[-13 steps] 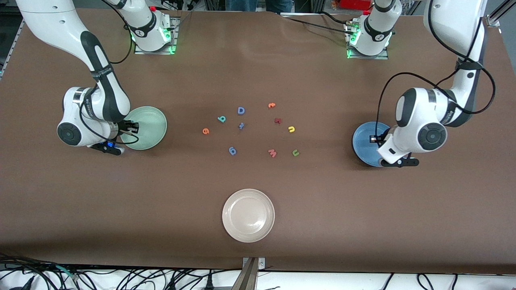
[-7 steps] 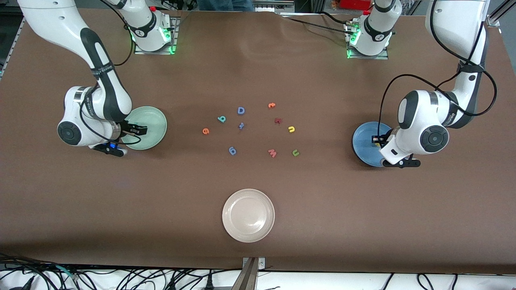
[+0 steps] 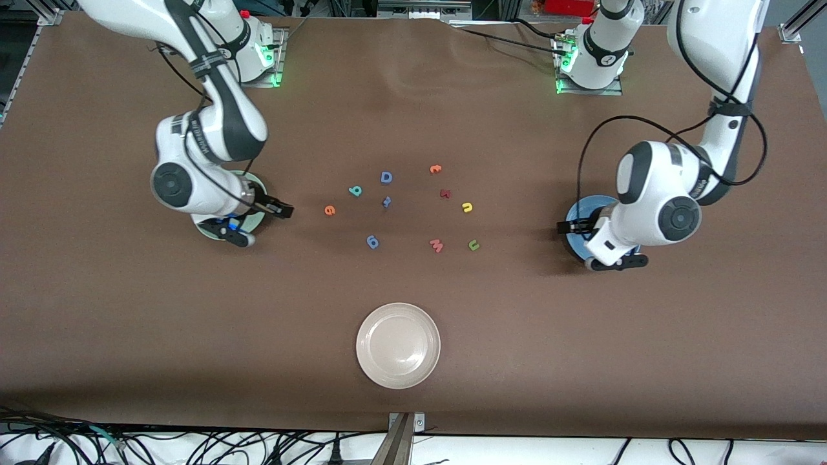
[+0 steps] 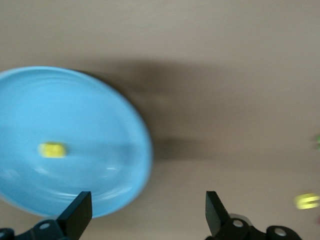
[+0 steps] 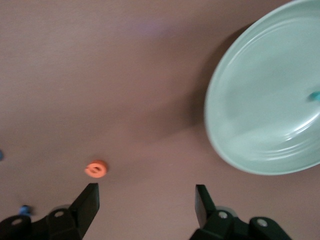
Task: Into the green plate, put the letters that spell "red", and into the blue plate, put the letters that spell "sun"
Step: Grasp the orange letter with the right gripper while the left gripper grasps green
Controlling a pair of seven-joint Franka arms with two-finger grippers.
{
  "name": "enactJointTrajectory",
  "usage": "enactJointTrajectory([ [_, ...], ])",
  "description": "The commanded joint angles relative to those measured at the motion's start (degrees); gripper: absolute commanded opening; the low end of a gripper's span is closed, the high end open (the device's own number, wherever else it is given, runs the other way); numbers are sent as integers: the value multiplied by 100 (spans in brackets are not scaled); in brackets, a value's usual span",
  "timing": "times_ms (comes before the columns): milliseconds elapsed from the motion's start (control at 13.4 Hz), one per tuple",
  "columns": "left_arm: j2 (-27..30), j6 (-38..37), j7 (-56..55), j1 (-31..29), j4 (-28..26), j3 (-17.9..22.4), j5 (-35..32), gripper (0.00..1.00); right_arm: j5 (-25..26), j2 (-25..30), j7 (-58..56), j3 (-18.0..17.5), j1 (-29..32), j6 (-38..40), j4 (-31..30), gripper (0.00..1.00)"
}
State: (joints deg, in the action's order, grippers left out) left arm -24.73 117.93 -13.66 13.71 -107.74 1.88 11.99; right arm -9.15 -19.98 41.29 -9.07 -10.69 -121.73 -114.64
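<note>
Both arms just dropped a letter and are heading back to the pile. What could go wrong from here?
1. The teal "d" reads as "b", and a larger blue capital "D" lies beside it; the open right gripper might grab the wrong one.
2. The green "n" reads as "u", with the pink "w" close by; the open left gripper could mispick.
3. These foam letters are tiny and clustered, so closing fingers may nudge neighbours.

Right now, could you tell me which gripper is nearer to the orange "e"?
The right gripper: it is open beside the green plate, close to the orange "e". The left gripper is open at the blue plate, much farther off.
</note>
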Motion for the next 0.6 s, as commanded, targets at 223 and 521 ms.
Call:
enactJointTrajectory([
  [223, -417, 1178, -2489, 553, 270, -408, 190, 100, -61, -550, 1573, -7, -749, -1045, -41, 99],
  [521, -1077, 1224, -4089, 878, 982, -540, 154, 100, 18, -779, 1636, 1, -785, -1274, -120, 99],
])
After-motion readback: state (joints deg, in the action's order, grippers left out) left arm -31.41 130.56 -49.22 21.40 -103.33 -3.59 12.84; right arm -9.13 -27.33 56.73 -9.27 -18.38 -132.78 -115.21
